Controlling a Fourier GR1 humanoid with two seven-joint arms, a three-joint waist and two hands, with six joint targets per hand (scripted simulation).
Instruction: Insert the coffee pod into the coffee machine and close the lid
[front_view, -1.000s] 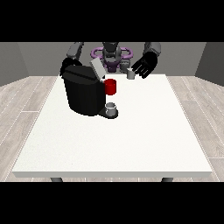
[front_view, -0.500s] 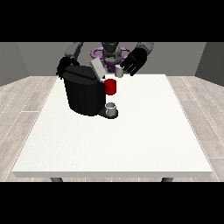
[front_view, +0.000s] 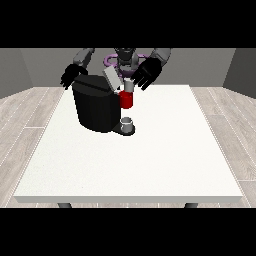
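Observation:
The black coffee machine (front_view: 96, 107) stands on the white table (front_view: 150, 155) at the back left, with its grey lid (front_view: 111, 78) tilted up and open. A red pod holder (front_view: 126, 100) sticks out at the machine's front top. The small grey coffee pod (front_view: 129, 86) sits right over that holder, pinched at the fingertips of the hand at the view's right (front_view: 147, 71). The hand at the view's left (front_view: 71, 76) hangs behind the machine's far corner with relaxed fingers, holding nothing.
A small grey cup (front_view: 127, 123) stands on the machine's drip tray below the red holder. The robot's torso (front_view: 124, 59) is just behind the table's far edge.
The hand at the view's right has carried the pod leftward from the table's back edge to just above the red holder. The other hand has barely moved.

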